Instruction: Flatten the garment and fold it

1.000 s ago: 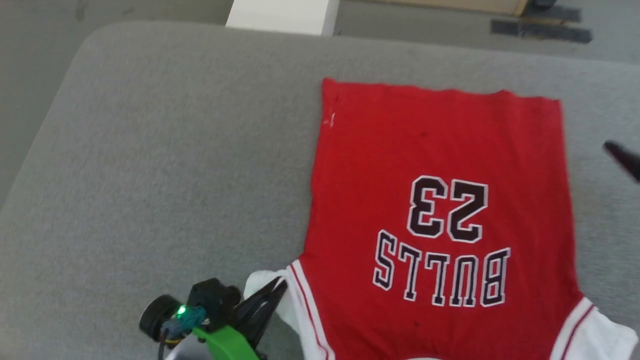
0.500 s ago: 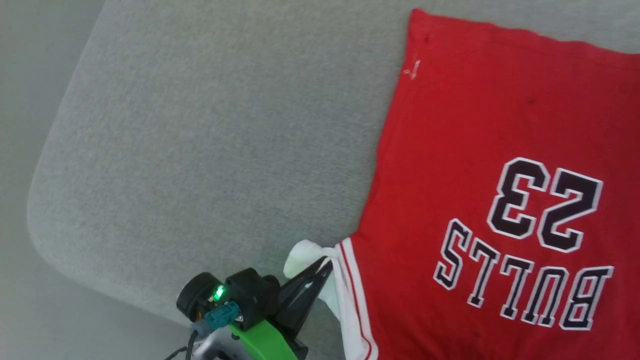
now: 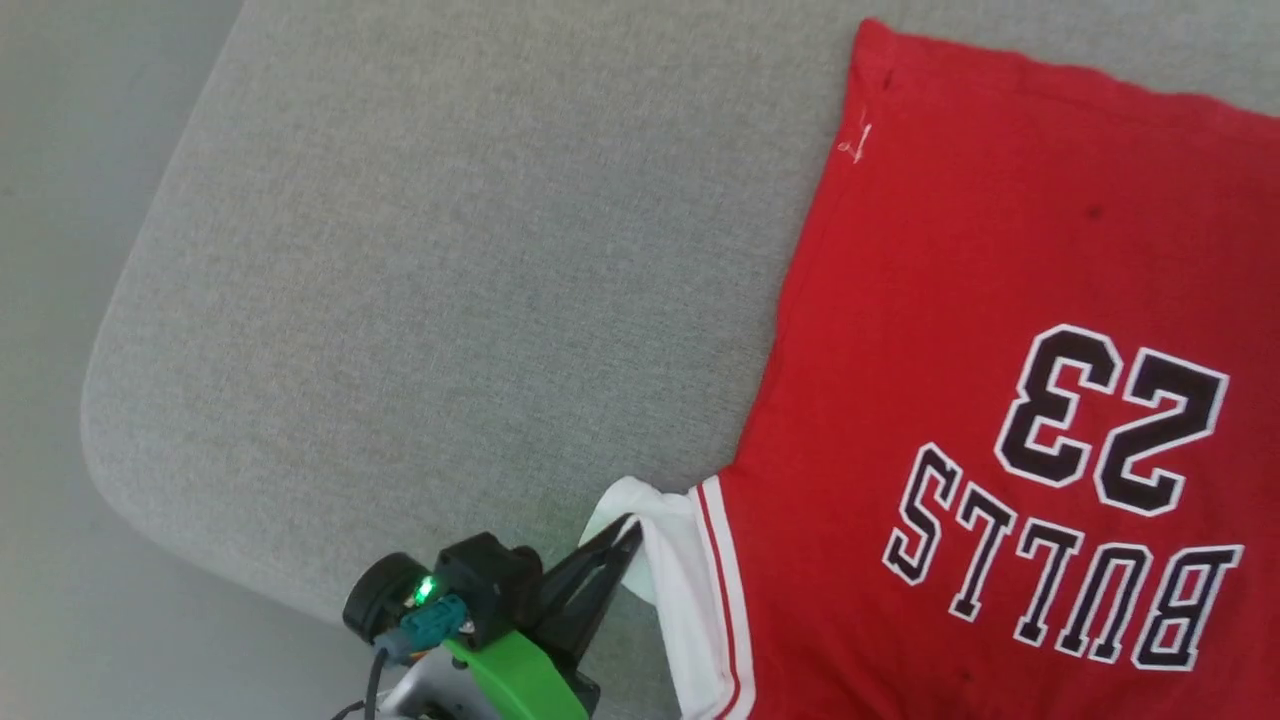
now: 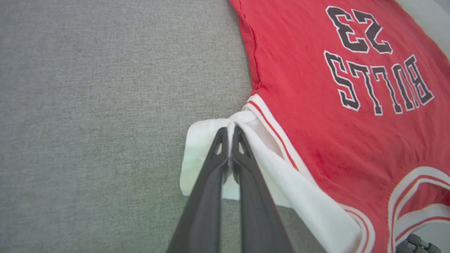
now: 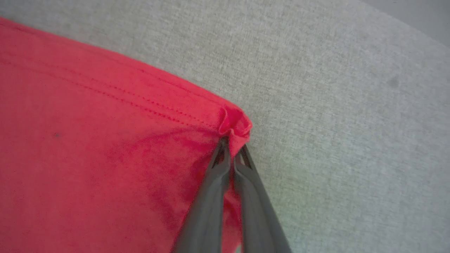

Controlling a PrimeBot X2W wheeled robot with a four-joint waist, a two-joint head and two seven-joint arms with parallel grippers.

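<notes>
On the grey bench (image 3: pixel 400 250): the garment (image 3: pixel 1000 300) lies spread toward the right side, print up. The lettering reads upside down from the robot's place, so the neck end is near and the hem is far.
Left gripper (image 4: pixel 229 128): pressed together on the white sleeve (image 4: pixel 200 140) at the near left of the shirt, pinching a raised ridge of cloth. The sleeve sits crumpled beside the red body, so this hold is probably meant to draw it out flat or swing it over.
Right gripper (image 5: pixel 232 140): pinching a red hem corner (image 5: pixel 236 123), with the cloth bunched into a small pucker just past the tips. Which far corner it is cannot be told for sure; the right one seems likely.
Why two holds: gripping a sleeve and a hem corner at once lets the cloth be pulled taut, not dragged into a heap.
Stage: the body looks mostly flat and no fold has been made yet.
Risk: such thin pinches may slip once the cloth is lifted.
</notes>
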